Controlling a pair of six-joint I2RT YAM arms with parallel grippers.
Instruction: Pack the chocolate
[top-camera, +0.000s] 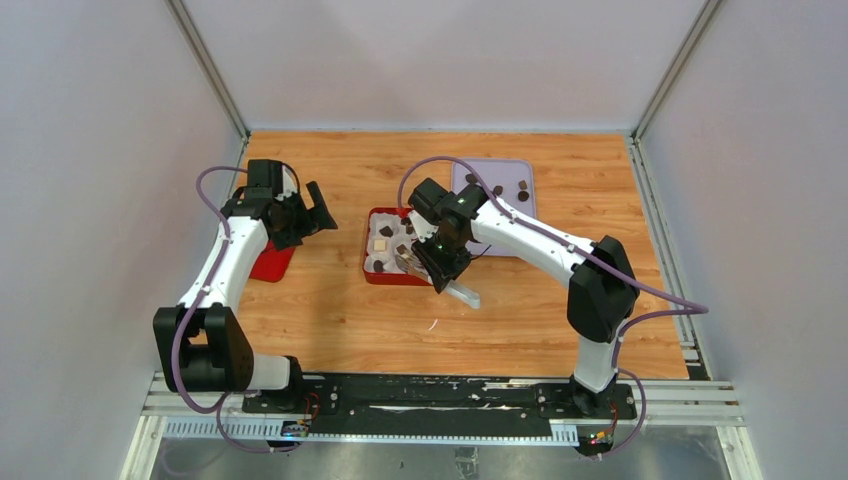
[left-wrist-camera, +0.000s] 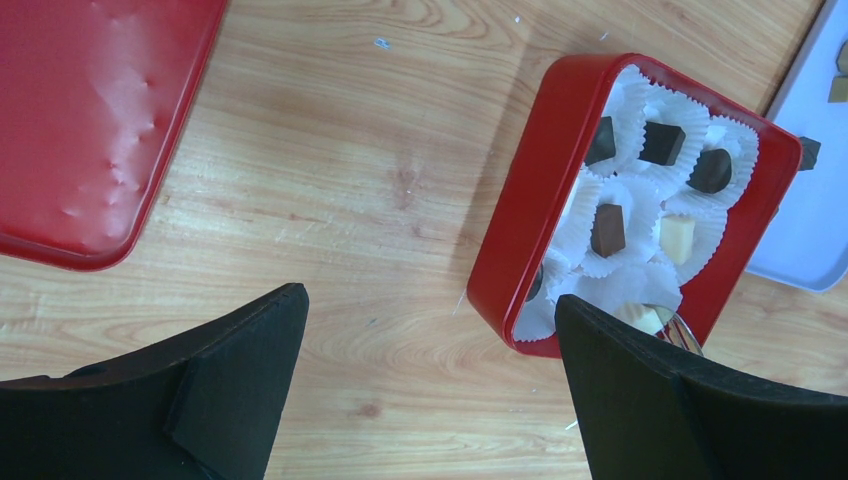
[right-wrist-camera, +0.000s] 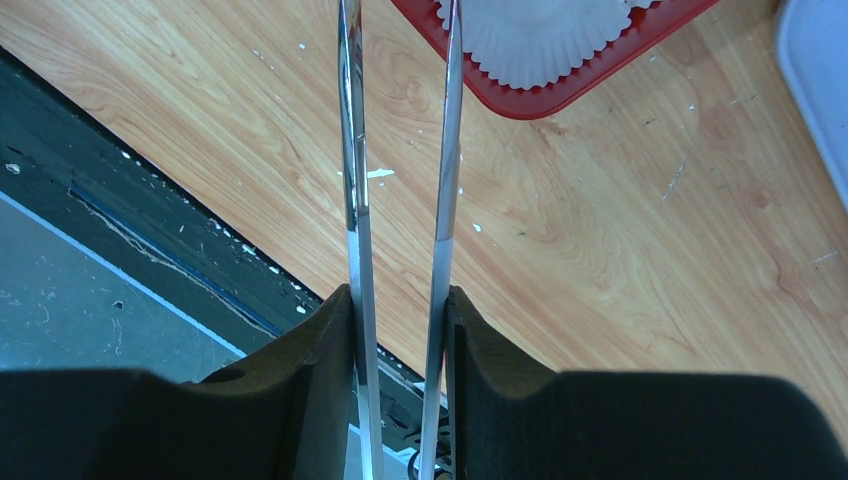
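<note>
1. Presently, the right gripper (right-wrist-camera: 398, 310) is clenched on metal tweezers (right-wrist-camera: 352, 150), at the centre of the top view beside the red box (left-wrist-camera: 520, 200).
2. Left gripper (left-wrist-camera: 430, 300) is released and empty above the surface (left-wrist-camera: 380, 150); red lid (left-wrist-camera: 100, 130) is at upper left of its view.
3. Chocolate (left-wrist-camera: 607, 229): several pieces sit in white paper cups (left-wrist-camera: 640, 285) in the box; others lie on the lavender tray (top-camera: 495, 172), to the box's upper right.

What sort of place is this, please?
Probably a robotics lab test cell: plain white panels in aluminium framing enclose a wooden table, the left arm and right arm are bolted to a black plate at its near edge, and the right gripper clamps tongs.
</note>
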